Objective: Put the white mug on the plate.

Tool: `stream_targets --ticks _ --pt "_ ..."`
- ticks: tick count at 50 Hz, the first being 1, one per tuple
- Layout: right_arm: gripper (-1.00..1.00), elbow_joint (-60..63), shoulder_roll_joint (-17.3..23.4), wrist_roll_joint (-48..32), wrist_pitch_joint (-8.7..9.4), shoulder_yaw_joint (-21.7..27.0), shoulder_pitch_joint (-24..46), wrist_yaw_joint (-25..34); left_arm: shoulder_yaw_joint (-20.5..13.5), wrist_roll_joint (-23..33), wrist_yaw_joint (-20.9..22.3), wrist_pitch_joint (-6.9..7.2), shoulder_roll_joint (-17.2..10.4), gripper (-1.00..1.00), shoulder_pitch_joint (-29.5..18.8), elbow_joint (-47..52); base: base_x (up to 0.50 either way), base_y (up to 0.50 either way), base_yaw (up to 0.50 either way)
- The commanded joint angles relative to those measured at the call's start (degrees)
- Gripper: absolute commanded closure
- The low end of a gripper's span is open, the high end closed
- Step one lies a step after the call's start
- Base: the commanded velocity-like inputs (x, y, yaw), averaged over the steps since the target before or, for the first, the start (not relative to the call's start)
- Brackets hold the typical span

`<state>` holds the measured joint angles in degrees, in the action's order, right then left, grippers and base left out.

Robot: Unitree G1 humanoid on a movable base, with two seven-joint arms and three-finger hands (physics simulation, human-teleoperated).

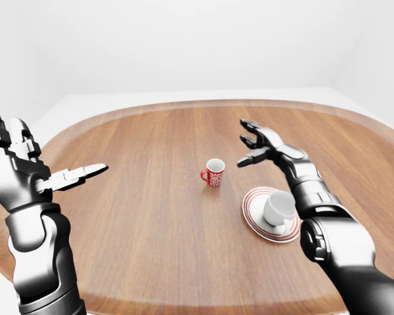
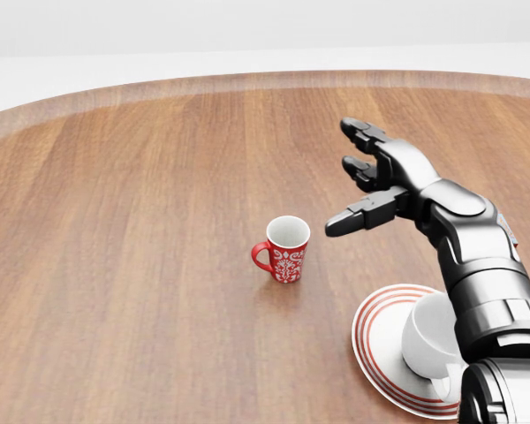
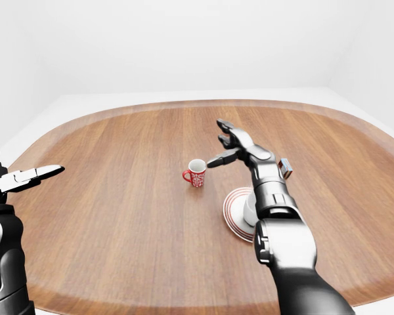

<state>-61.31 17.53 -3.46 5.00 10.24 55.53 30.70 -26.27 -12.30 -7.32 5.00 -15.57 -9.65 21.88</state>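
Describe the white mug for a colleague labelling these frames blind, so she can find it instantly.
On the wooden table, look toward the lower right of the left-eye view for the round plate with red rings. The white mug sits on it, beside the robot's right forearm. Unlike the red patterned mug standing alone mid-table, it is plain white.

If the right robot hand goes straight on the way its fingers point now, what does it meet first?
Probably nothing. The right robot hand is open, pointing toward the head view's left, above the table. The red mug sits lower and beside that line, though depth is unclear.
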Motion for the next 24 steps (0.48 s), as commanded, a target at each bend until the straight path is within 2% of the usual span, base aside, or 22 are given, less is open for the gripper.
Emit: stream_targets --ticks 1,6,8,10,11,15,18,24 --pt "-1.0 3.9 -0.4 25.0 0.0 3.1 4.9 -0.4 0.4 0.2 -0.4 0.0 0.3 -1.0 -0.1 -0.2 0.0 0.0 0.0" --pt "-1.0 10.2 -1.6 32.5 0.0 1.5 3.7 0.8 0.3 0.2 -0.4 0.0 0.3 -1.0 0.0 -0.2 0.0 0.0 0.0" --pt "-1.0 16.1 -2.3 38.3 0.0 2.4 2.8 0.7 0.4 0.1 -0.4 0.0 0.2 -1.0 0.0 -0.2 0.0 0.0 0.0" --pt "-1.0 16.8 -2.0 39.3 0.0 1.7 2.4 0.3 0.4 0.1 -0.4 0.0 0.2 -1.0 0.0 -0.2 0.0 0.0 0.0" --pt "-1.0 26.0 -3.1 45.8 0.0 3.2 1.1 -1.2 0.4 0.2 -0.4 0.0 0.3 -1.0 0.0 -0.4 0.0 0.0 0.0" --pt "-1.0 40.4 -3.3 59.0 0.0 3.1 -1.1 -7.1 0.4 0.2 -0.4 0.0 0.3 -1.0 0.0 -0.4 0.0 0.0 0.0" --pt "-1.0 46.4 -2.6 65.1 0.0 1.9 -2.0 -9.2 0.5 0.3 -0.4 0.0 0.3 -1.0 0.0 -0.4 0.0 0.0 0.0" --pt "-1.0 67.4 -2.2 78.1 0.0 -0.1 -1.2 -22.4 0.6 0.4 -0.4 0.0 0.3 -1.0 0.0 -0.5 0.0 0.0 0.0"
